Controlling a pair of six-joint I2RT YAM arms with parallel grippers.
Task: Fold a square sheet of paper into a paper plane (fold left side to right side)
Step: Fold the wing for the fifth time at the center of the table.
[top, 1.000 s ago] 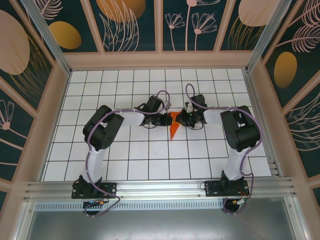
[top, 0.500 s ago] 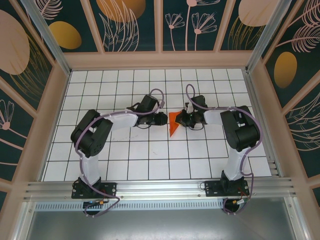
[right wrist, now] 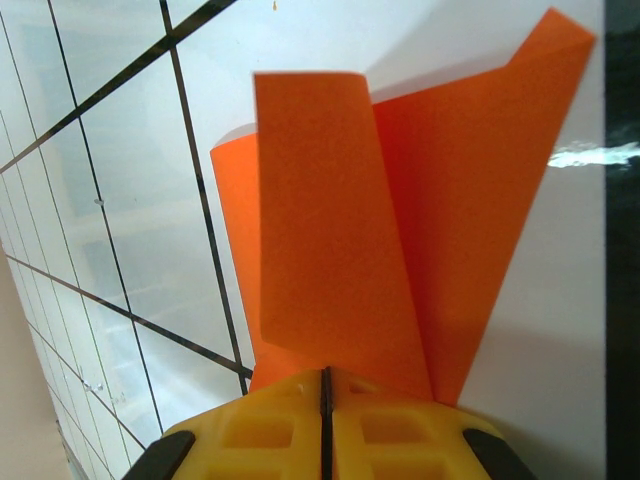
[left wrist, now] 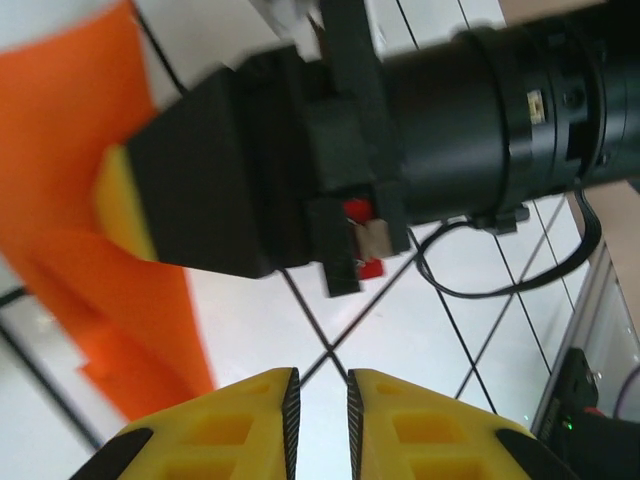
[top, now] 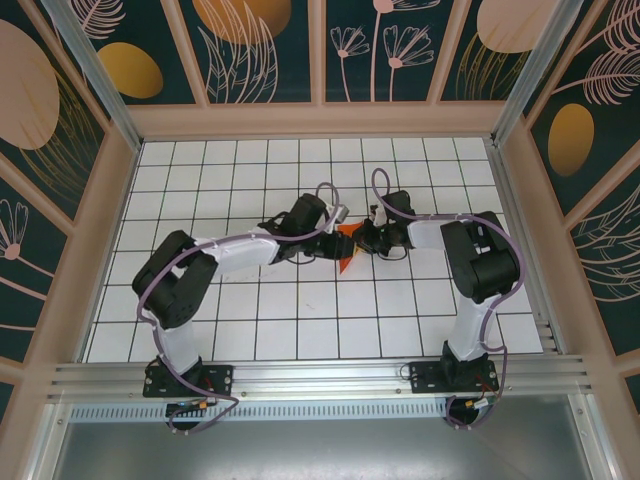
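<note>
The bright orange paper (top: 345, 254) is a narrow folded pointed shape at mid-table. In the right wrist view the orange paper (right wrist: 350, 220) stands up from the floor as two raised flaps. My right gripper (right wrist: 326, 385) is shut on its near edge, and from above the right gripper (top: 361, 238) sits at the paper's right side. My left gripper (top: 333, 231) is close to the paper's left side. In the left wrist view the left gripper (left wrist: 319, 400) is slightly open over bare floor. There the paper (left wrist: 70, 150) lies to the left of it.
White tiled floor (top: 300, 320) with black grid lines, enclosed by wooden frame walls. The right arm's black wrist body (left wrist: 300, 170) fills the space right in front of the left fingers. A cable (left wrist: 480, 290) loops across the floor beyond.
The left arm drew back to the left, then swung in again toward the paper. The right gripper kept its hold; the paper's lower tip now looks shorter from above.
</note>
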